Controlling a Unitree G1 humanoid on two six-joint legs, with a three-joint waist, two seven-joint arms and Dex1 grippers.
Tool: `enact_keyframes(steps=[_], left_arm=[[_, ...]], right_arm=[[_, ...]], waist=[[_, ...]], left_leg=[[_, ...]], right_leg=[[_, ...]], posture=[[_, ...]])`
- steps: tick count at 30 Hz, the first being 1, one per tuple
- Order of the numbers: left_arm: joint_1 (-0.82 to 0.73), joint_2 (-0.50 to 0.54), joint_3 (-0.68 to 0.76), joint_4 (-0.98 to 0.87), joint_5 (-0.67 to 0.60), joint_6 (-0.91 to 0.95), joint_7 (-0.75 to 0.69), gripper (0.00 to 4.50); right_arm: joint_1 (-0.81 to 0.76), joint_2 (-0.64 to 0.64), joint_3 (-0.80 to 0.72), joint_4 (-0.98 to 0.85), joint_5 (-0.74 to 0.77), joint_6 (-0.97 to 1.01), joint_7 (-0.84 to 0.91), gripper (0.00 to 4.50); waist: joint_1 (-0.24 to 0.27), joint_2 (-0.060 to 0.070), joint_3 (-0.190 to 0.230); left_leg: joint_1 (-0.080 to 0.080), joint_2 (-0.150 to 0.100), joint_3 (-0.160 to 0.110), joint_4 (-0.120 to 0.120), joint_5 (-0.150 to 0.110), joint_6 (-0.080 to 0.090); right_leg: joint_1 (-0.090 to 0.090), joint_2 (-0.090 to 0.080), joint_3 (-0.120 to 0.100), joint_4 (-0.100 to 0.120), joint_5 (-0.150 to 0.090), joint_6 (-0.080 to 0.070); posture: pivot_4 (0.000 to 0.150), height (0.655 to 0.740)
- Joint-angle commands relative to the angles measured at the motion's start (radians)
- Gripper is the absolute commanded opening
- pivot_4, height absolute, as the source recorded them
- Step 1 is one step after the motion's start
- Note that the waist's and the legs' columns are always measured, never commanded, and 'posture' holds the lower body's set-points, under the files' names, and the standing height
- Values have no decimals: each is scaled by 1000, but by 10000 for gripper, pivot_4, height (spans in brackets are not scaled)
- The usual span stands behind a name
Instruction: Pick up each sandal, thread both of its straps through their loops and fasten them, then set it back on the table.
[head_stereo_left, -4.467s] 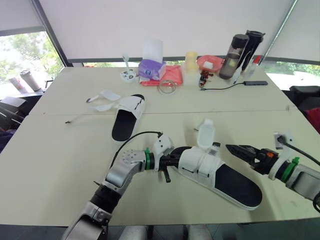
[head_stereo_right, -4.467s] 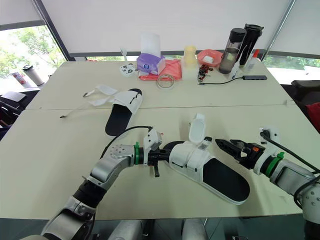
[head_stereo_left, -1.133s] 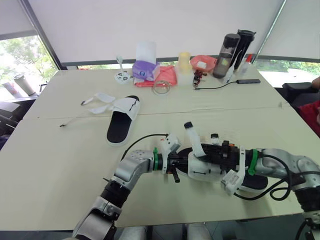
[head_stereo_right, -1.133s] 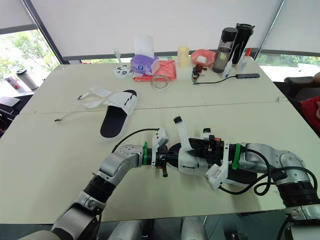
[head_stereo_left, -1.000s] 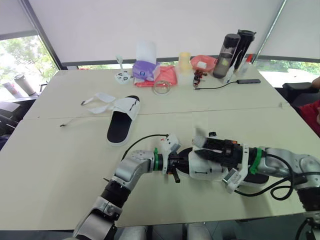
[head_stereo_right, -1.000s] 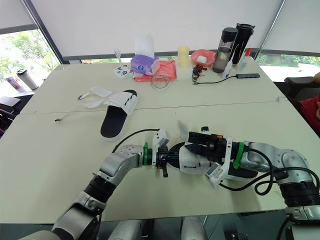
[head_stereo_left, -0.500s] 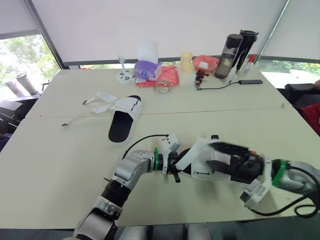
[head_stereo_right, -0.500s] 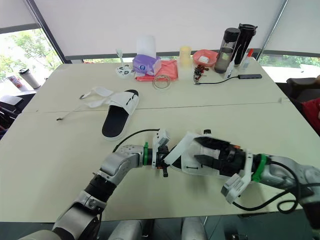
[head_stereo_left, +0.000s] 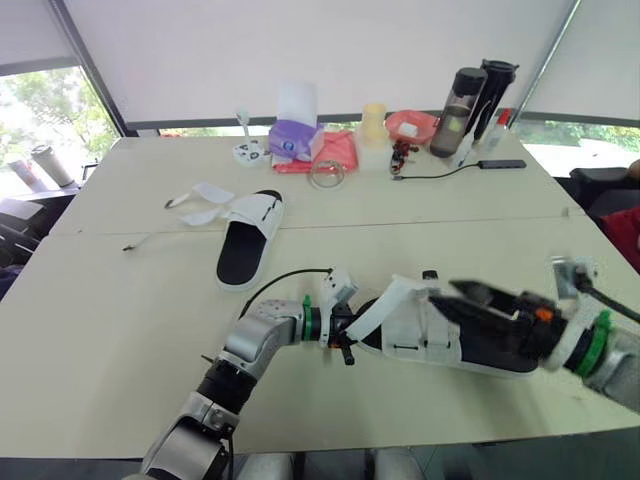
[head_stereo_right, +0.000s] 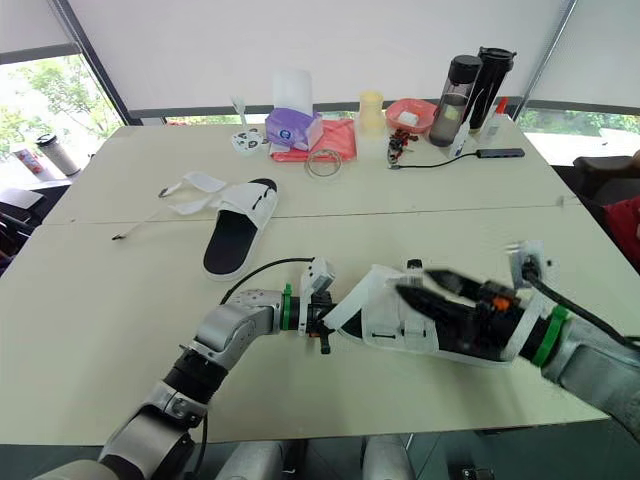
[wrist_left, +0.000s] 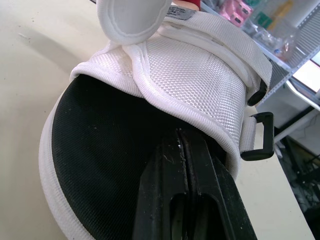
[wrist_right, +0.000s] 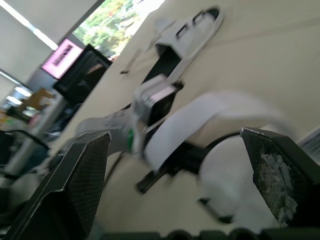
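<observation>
Near sandal (head_stereo_left: 412, 340) is lying on the table (head_stereo_left: 100, 300) right in front of me, with a white mesh upper and black footbed. Left gripper (head_stereo_left: 352, 332) is sitting at its toe end with both fingers (wrist_left: 162, 200) pressed together flat on the footbed and the tips tucked under the upper; I'm seeing nothing between them. One white strap (head_stereo_left: 375, 308) is hanging loose, angling down toward the left gripper. The black buckle loop (wrist_left: 257, 136) on the side is sitting with nothing through it. Right gripper (head_stereo_left: 462, 298) is hovering over the upper with its fingers spread wide; can't tell if it's touching the strap. Second sandal (head_stereo_left: 248, 238) is lying well apart at far left, with its straps (head_stereo_left: 205, 198) splayed open. The label (wrist_left: 180, 13) on the near sandal's upper is too blurred to read. Same for any print on the purple tissue box (head_stereo_left: 297, 138) and the dark bottles (head_stereo_left: 452, 100) at the far edge.
</observation>
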Motion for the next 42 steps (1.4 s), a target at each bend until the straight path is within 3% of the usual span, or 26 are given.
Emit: enact_keyframes(steps=[1, 12, 24, 27, 34, 42], left_arm=[[-5, 5, -29, -10, 38, -40, -1, 0], [0, 2, -33, -13, 50, -53, 2, 0], [8, 2, -26, -10, 51, -44, 4, 0], [8, 1, -25, -10, 50, -41, 4, 0], [13, -2, -21, -12, 47, -34, 10, 0], [13, -6, -19, -6, 47, -35, 11, 0]], right_arm=[[14, 71, 44, -52, 101, 64, -53, 44643], [-159, 310, 258, 13, -189, 136, -142, 44643], [-274, 445, 299, 61, -243, 209, -138, 44643], [-299, 476, 315, 76, -271, 220, -141, 36106], [-288, 498, 287, 55, -277, 245, -129, 837], [-292, 485, 184, 36, -191, 235, -99, 837]], waist=[[1, 0, 0], [0, -1, -1], [1, -2, -2], [1, -2, -2], [1, -2, -2], [0, -2, -2]], left_leg=[[0, 0, 0, 0, 0, 0], [-1, -1, 1, 0, -1, 1], [0, -1, 0, 0, -1, 1], [0, -1, 0, 0, -1, 1], [0, -2, 0, -1, -1, 1], [-1, -1, 0, -1, -1, 1]], right_leg=[[0, 0, 0, -1, 0, 0], [1, 2, 0, -4, 1, 0], [1, 3, 0, -4, 1, 1], [1, 2, 0, -4, 1, 1], [0, 2, 0, -4, 1, 1], [0, 2, 0, -4, 1, 1]], posture=[[1500, 7400], [1500, 7400], [1500, 7400], [1500, 7400], [1500, 7400], [1500, 7400]])
